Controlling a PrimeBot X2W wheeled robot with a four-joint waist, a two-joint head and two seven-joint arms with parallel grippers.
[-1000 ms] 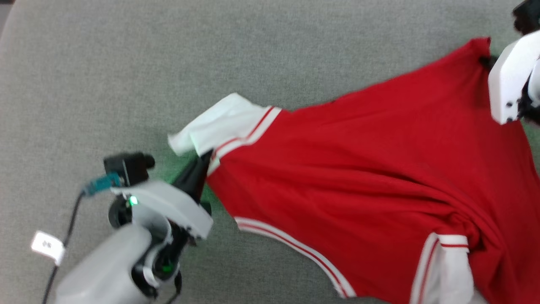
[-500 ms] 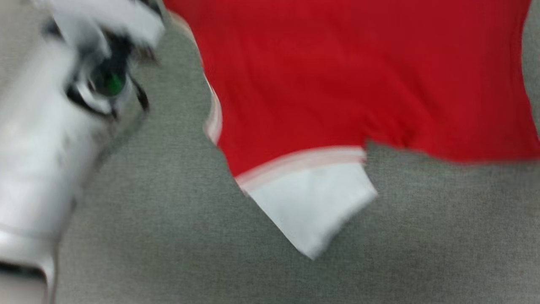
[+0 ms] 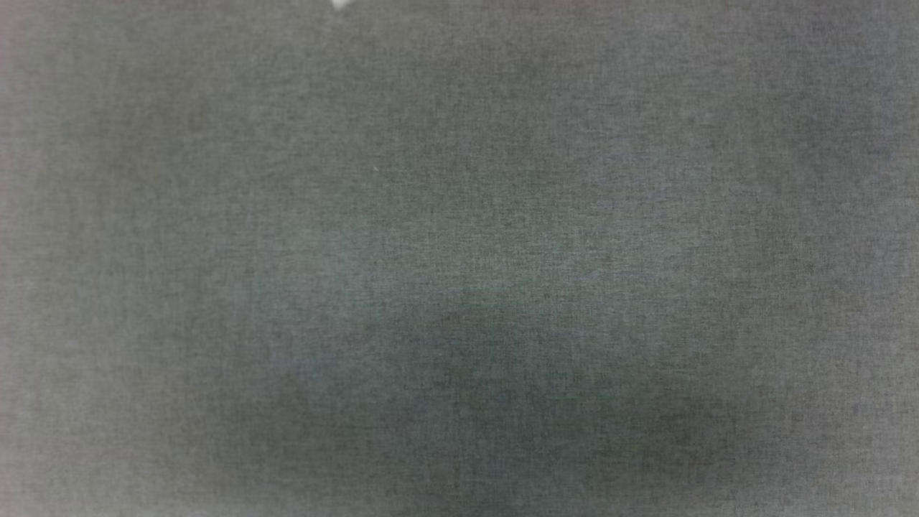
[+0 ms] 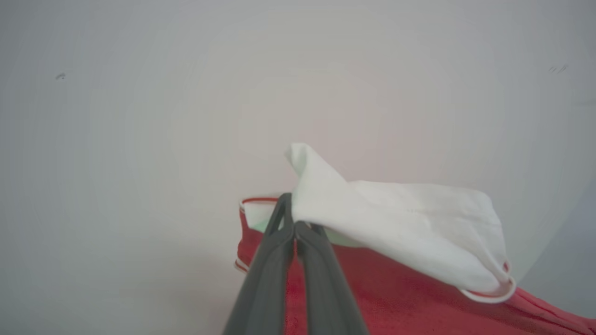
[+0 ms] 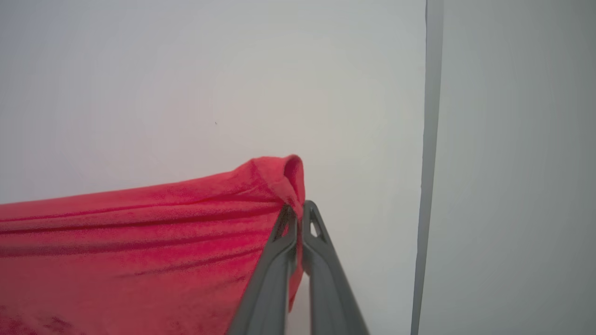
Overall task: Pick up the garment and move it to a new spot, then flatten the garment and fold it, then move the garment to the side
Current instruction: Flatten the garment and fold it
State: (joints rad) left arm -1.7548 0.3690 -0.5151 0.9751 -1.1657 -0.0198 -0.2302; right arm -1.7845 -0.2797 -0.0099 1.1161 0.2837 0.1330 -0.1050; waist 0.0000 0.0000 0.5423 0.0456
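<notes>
Grip status: both claws are closed on cloth. In the left wrist view, the left claw (image 4: 294, 224) has its two dark fingers pressed together with no gap, pinching the garment (image 4: 400, 302) at the white, red-striped band where a sleeve meets the red body. The white sleeve (image 4: 409, 237) rises just beyond the fingertips and drapes away to the right of the claw, with its red-trimmed cuff at the far end. The red body lies beneath it, on both sides of the fingers. In the right wrist view, the right claw (image 5: 298, 211) is likewise shut, its fingertips clamping a bunched red corner that stands up just above them. From that corner the red cloth stretches away to the left of the claw, pulled into long shallow creases. A plain pale background (image 5: 139, 70) lies beyond the fingertips, and a vertical grey line (image 5: 427, 139) runs well to the right of the claw. The head view shows a grey woven surface (image 3: 459, 215) with a darker patch low at centre, and a small white fleck (image 3: 339, 3) at the top edge, too small to identify.
</notes>
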